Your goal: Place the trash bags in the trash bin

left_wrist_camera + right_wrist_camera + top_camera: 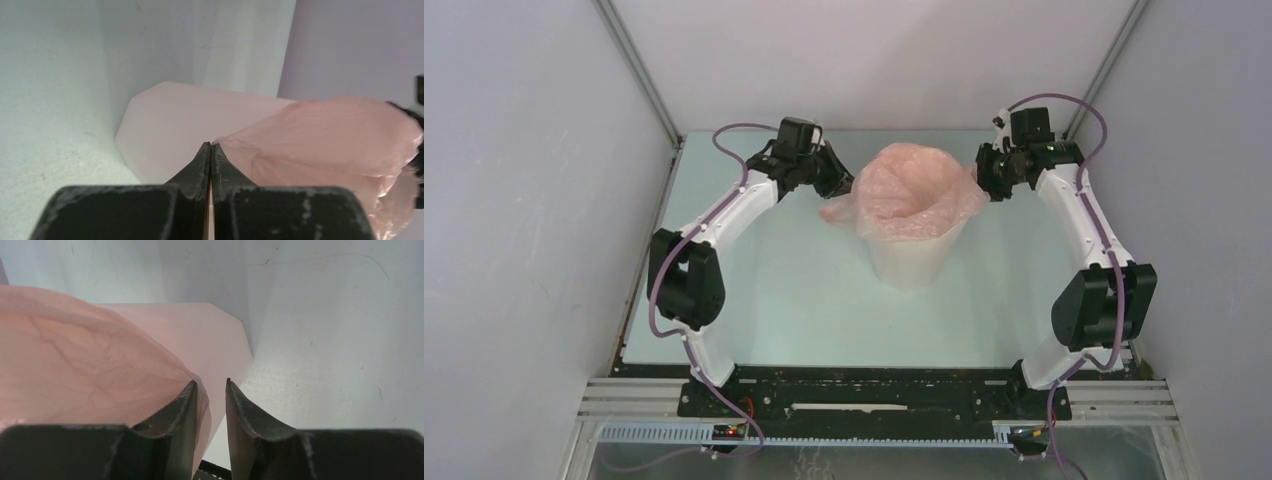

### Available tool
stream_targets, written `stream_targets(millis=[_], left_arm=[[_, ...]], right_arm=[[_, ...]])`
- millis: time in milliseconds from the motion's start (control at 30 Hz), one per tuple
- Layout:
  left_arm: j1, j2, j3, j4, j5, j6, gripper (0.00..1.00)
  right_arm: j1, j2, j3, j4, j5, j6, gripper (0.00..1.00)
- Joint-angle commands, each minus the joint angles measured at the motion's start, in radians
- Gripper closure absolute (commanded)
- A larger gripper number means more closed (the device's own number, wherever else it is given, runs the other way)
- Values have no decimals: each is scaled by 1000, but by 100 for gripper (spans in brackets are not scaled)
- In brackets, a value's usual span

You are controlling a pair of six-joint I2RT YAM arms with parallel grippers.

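Now: bag in the bin, pinched on your left, loose on your right

You have the bin standing upright toward the far middle of the table, with the pink bag sitting in its mouth. The wrinkled film bulges above the rim and spills over it, and one flap hangs down outside on the left.

Your left gripper is at the bag's left edge. Its fingers are pressed together with no gap, and the film runs to a point right at their tips — pinched there. Your right gripper is at the bag's right edge with its fingers apart. The film lies against the inner face of one finger, and the other finger is bare — nothing is clamped.

The table is a pale mint-green sheet, matte, with small specks and faint scratches in both wrist views. Plain pale walls close it in on the left, right and far sides. Slanted metal posts run up the two far corners. Along the near edge a black plate on a metal rail carries both arm bases, and a purple cable loops along each arm.
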Motion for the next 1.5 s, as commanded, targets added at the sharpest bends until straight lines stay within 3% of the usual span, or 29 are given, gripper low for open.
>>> stream_targets(millis=[0, 133, 233, 367, 500, 700, 900, 1000, 1067, 1167, 1233, 1333, 1467], left_arm=[[7, -120, -22, -78, 9, 119, 95], [11, -171, 43, -232, -69, 245, 84], [21, -202, 78, -298, -86, 282, 58], [42, -245, 86, -316, -90, 279, 33], [74, -283, 76, -353, -129, 286, 20], [111, -357, -92, -290, -18, 218, 16], [106, -495, -451, 106, 154, -74, 9], [98, -520, -557, 201, 185, -166, 6], [88, -525, -595, 237, 185, -201, 5], [66, -510, -615, 296, 189, -246, 5], [45, -481, -608, 318, 198, -261, 7], [10, -434, -591, 320, 200, -255, 16], [-4, -430, -601, 317, 169, -246, 39]], right_arm=[[-6, -91, 22, -2, 33, -19, 60], [-6, -126, 113, -108, 134, -23, 42], [-8, -171, 179, -170, 218, -14, 24], [-14, -226, 240, -222, 236, 2, 18], [-11, -259, 302, -269, 208, 16, 15], [20, -275, 361, -256, 99, 24, 14], [99, -280, 235, -172, 71, 94, 14], [114, -288, 172, -151, 87, 83, 18], [115, -287, 156, -156, 81, 80, 26], [115, -303, 129, -162, 59, 78, 46], [115, -332, 110, -172, 56, 84, 56], [113, -396, 75, -184, 53, 85, 62], [107, -490, 6, -172, 36, 106, 72]])
